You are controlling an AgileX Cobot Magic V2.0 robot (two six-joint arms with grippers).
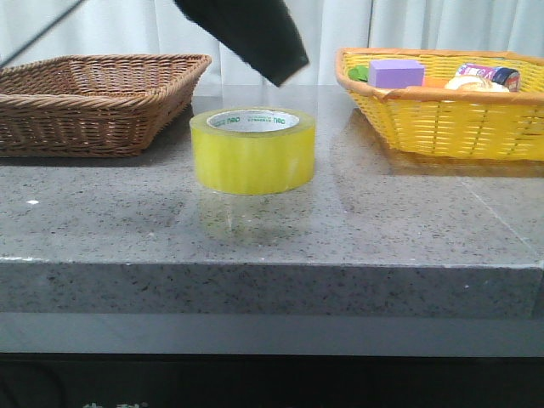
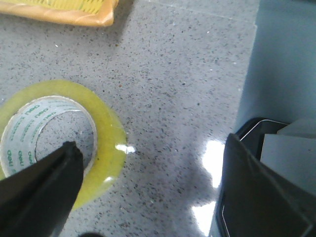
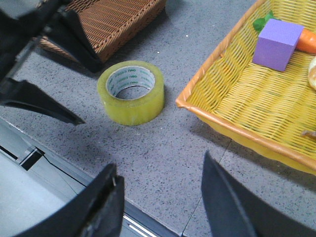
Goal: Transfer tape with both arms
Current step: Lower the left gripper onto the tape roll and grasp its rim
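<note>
The wide roll of translucent yellow-green tape [image 1: 253, 150] lies flat on the grey speckled stone worktop [image 1: 102, 229], its hole pointing up, about midway between the left and right edges and back from the front edge. The left black two-finger gripper [image 2: 148, 192], fingers spread apart and empty, hangs just above it, one finger over the roll's core, so I judge it nearer. The right black gripper [image 3: 158, 197] is also spread and empty, near the front edge.

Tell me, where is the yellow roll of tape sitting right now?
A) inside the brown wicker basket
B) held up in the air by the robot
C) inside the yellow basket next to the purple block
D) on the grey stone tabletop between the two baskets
D: the tape stands flat on the speckled tabletop, between the brown basket and the yellow basket, with nothing gripping it.
</note>
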